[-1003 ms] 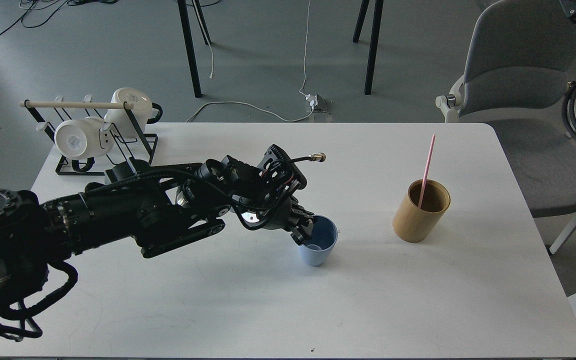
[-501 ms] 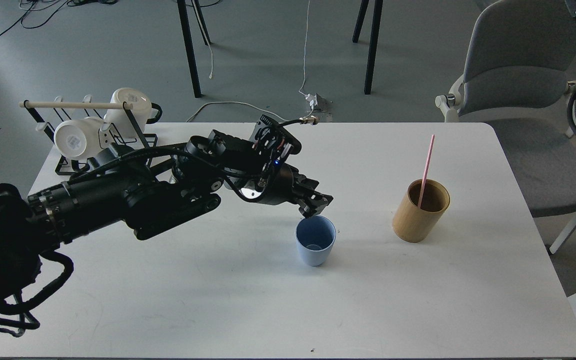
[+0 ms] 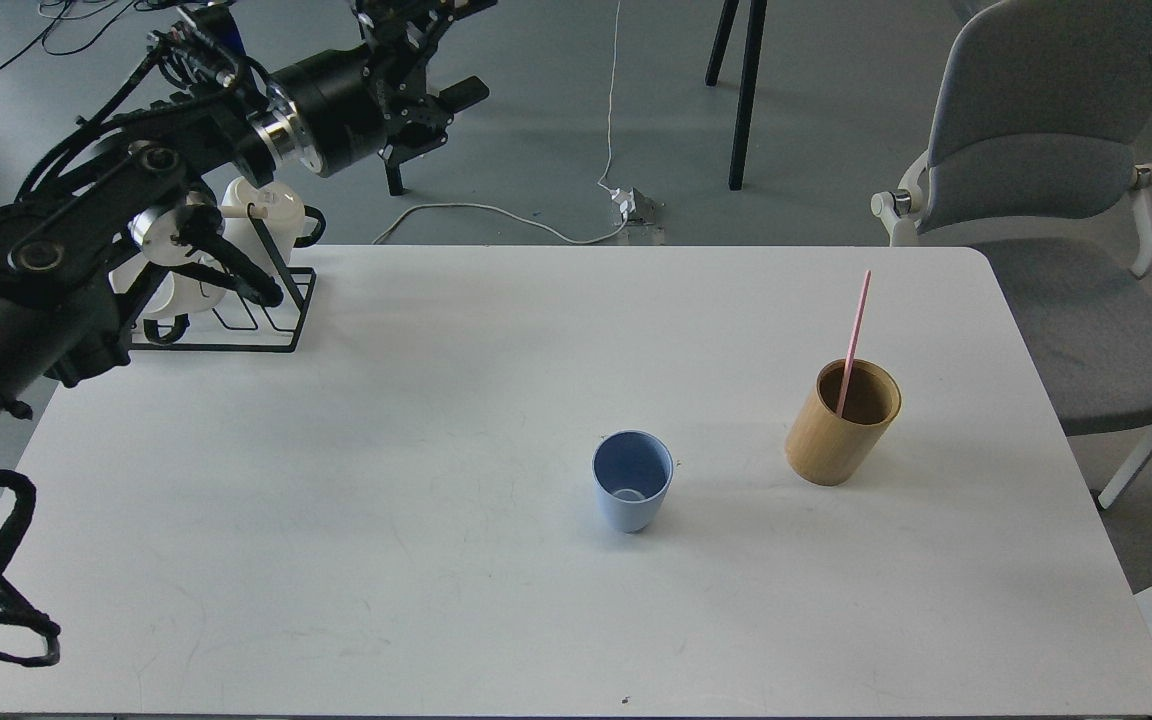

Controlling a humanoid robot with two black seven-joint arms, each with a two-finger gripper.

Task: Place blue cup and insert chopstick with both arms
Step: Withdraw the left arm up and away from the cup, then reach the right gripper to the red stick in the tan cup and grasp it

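The blue cup (image 3: 632, 481) stands upright and alone on the white table (image 3: 386, 560), a little right of the middle and somewhat nearer the front edge than the back, mouth open to the camera. Nothing touches it. To its right, near but apart, sits the tan holder (image 3: 842, 422), and the pink chopstick (image 3: 853, 343) stands inside it, leaning toward the back edge. The left arm is high beyond the table's back left corner, crossing over the black wire rack (image 3: 226, 300) with its white mugs (image 3: 271, 205). The left claw (image 3: 416, 25) sits at the top of the view, dark and partly cut off, but it is open. Nothing can be made out in it. The right claw is partly in view at the top right edge.
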